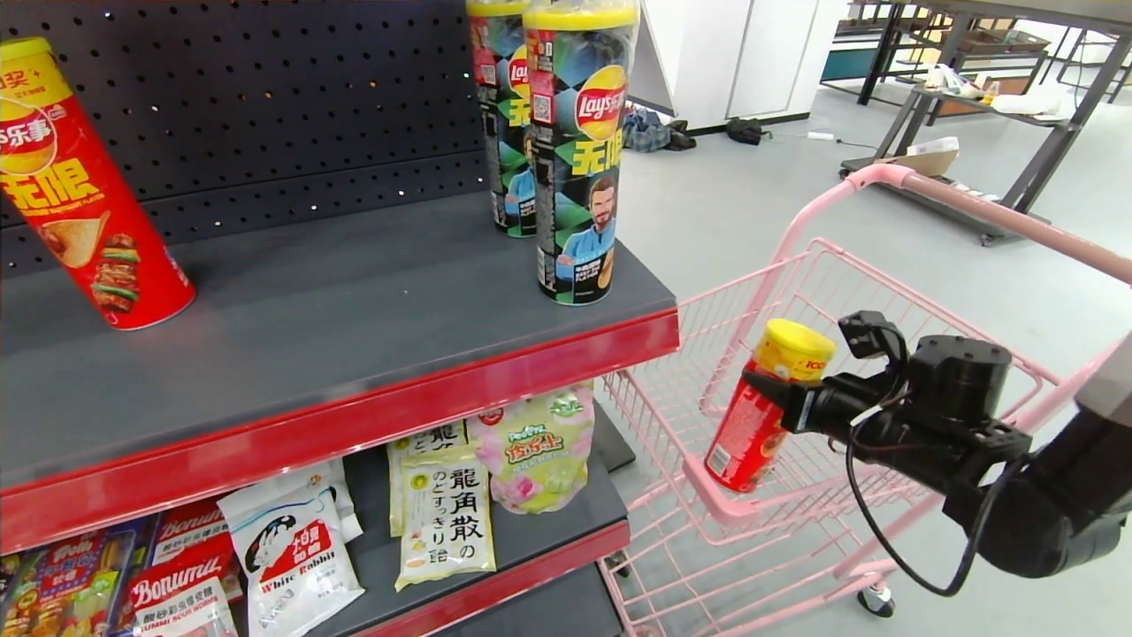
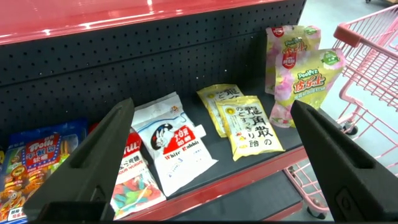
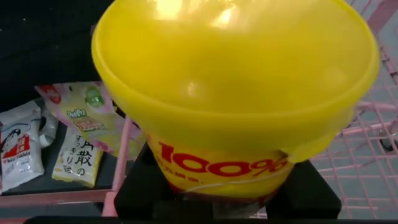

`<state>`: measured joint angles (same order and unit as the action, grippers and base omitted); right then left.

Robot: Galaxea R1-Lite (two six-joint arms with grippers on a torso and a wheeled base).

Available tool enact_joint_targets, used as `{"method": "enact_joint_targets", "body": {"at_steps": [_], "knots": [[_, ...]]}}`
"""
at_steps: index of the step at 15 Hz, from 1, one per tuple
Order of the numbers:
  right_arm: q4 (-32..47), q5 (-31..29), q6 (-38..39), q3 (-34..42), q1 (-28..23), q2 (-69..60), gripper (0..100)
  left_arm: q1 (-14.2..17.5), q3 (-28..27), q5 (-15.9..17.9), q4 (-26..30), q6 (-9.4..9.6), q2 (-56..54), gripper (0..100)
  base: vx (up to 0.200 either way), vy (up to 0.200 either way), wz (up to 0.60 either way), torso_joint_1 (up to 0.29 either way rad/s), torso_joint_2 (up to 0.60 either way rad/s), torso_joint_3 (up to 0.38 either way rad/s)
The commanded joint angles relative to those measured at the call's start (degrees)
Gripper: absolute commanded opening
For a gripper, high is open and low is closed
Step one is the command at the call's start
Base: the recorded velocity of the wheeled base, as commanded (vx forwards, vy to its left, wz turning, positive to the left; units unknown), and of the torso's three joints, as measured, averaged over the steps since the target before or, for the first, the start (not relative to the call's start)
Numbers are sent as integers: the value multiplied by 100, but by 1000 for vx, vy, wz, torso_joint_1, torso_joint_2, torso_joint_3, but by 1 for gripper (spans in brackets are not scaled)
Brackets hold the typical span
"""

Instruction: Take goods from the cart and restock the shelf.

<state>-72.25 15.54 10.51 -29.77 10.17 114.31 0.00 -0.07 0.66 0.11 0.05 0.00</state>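
Right gripper point(image 1: 766, 396): clamped across the upper part of a red can point(image 1: 747, 438) with a yellow lid point(image 3: 236, 93). The can is held tilted, lid up and to the right, at the left side of the pink cart point(image 1: 990, 205). Its base is seen just beside the cart's near rim; contact with the rim cannot be judged.

Left gripper point(image 2: 211, 111): fingers point(image 2: 93, 165) spread wide apart, nothing held between them. It is pointed at the lower shelf point(image 1: 531, 553).

On that lower shelf, from left to right, are noted colourful sweet packs point(image 2: 37, 168), a white bag point(image 1: 296, 548), two yellow sachets point(image 1: 442, 518) overlapping each other, and a green and pink pouch point(image 1: 535, 451) leaning upright at the right end.

The upper shelf point(image 1: 354, 310), grey with a red front edge, is to the left of the cart. Two dark patterned cans point(image 1: 579, 159) are stood upright at its right end, one behind the other with a gap between their bases. A second red can point(image 1: 84, 186) is placed at the far left, well apart from them.
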Motion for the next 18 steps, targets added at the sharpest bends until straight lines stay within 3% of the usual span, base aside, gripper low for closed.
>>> {"method": "enact_joint_targets", "body": {"at_steps": [1, 6, 8, 10, 12, 14, 18], "knots": [[2251, -7, -260, -1145, -32, -2203, 0, 0, -1, 4, 7, -14, 0, 100, 0, 0, 0, 0, 0, 0], [5213, -280, -884, -2024, -489, -4584, 0, 0, -1, 22, 7, -5, 0, 100, 0, 0, 0, 0, 0, 0], [7524, -728, -1130, -2393, -533, -5595, 0, 0, -1, 22, 7, -5, 0, 100, 0, 0, 0, 0, 0, 0], [8271, -790, -1068, -2472, -542, -5868, 0, 0, -1, 31, 7, 4, 0, 100, 0, 0, 0, 0, 0, 0], [8324, -1036, -1121, -2393, -516, -6052, 0, 0, -1, 31, 7, 4, 0, 100, 0, 0, 0, 0, 0, 0], [8271, -1062, -1692, -1971, -542, -6087, 0, 0, -1, 40, 7, 13, 0, 100, 0, 0, 0, 0, 0, 0], [8271, -1071, -1736, -1629, -560, -6254, 0, 0, -1, 40, 7, 4, 0, 100, 0, 0, 0, 0, 0, 0]]}}
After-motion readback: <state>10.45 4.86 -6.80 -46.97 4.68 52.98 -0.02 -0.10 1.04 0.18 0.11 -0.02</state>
